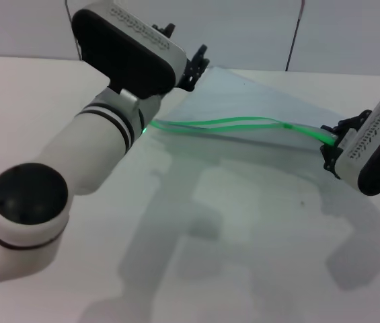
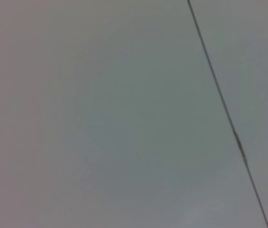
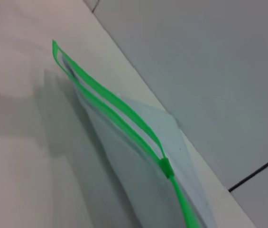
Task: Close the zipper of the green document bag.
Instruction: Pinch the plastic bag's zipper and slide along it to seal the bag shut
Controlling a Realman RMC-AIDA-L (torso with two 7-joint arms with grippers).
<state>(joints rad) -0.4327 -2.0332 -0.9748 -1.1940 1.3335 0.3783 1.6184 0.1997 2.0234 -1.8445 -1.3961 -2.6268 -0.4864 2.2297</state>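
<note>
Two grippers are in my head view. No brand, label or writing shows on anything I can read. The green document bag [image 1: 243, 121] lies on the white tabletop [image 1: 243, 256] toward its far edge, its green-trimmed long edge lifted off the surface and stretched between the arms. The zipper [image 1: 243, 123] is open over most of that span: its two green strips run apart from the left end to the slider [image 3: 165, 167], which sits near the right end; beyond it they join into one. The right gripper [image 1: 332, 145] is at the tabletop's right edge, pinching the closed end of the zipper just past the slider. The left gripper [image 1: 191, 66] hangs above the bag's far left corner; its fingers are spread and do not touch the bag.
</note>
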